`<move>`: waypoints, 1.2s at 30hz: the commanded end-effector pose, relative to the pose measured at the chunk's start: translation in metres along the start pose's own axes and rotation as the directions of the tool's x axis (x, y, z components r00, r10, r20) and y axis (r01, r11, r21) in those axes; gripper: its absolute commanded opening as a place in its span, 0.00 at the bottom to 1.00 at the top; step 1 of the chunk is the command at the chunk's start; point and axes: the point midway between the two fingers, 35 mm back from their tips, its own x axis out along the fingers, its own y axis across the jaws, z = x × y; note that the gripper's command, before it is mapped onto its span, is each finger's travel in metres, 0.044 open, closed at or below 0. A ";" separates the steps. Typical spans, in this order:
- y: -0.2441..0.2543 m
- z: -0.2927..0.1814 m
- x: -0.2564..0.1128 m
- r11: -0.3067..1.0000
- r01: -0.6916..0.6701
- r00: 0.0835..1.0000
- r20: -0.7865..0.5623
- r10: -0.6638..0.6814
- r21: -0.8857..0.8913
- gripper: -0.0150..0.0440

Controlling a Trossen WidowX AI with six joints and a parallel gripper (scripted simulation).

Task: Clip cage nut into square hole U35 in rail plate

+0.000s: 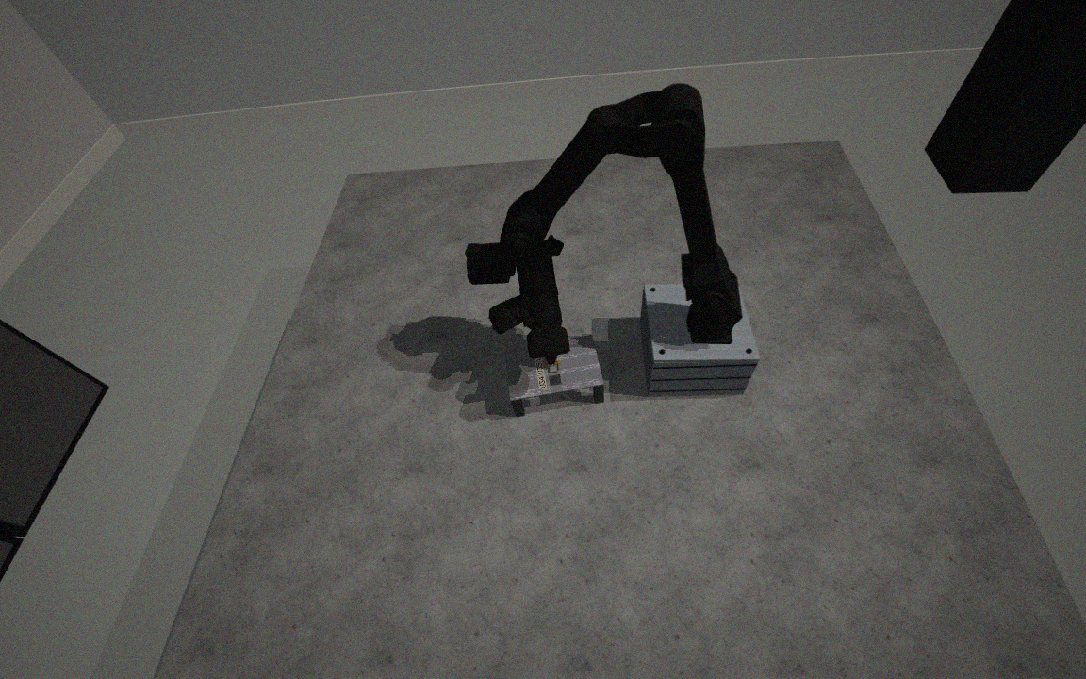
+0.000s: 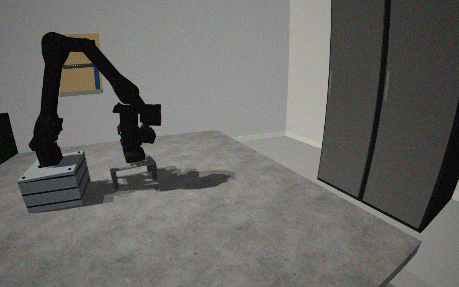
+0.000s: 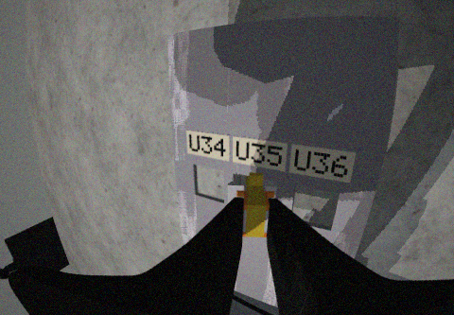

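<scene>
The yellow cage nut with small orange parts at its sides is between the fingertips of my gripper, which is shut on it. The gripper points down, low over the rail plate, a grey plate on short legs. In the wrist view the nut covers most of the area just below the U35 label, where the U35 hole is mostly hidden. I cannot tell whether the wings are inside the hole or above it. The nut is too small to judge in the top and exterior views.
The U34 hole and the U36 hole lie on either side of the nut. The arm stands on a grey striped block beside the plate. A tall dark cabinet stands beyond the table.
</scene>
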 end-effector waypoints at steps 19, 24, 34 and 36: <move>-0.002 0.001 -0.001 0.999 -0.033 0.999 0.003 0.033 -0.003 0.30; -0.003 0.001 -0.001 0.999 -0.041 0.999 0.003 0.041 -0.003 0.30; -0.004 0.001 -0.001 0.998 -0.057 0.998 0.003 0.057 -0.003 0.30; -0.005 0.001 -0.001 0.998 -0.058 0.998 0.003 0.058 -0.003 0.30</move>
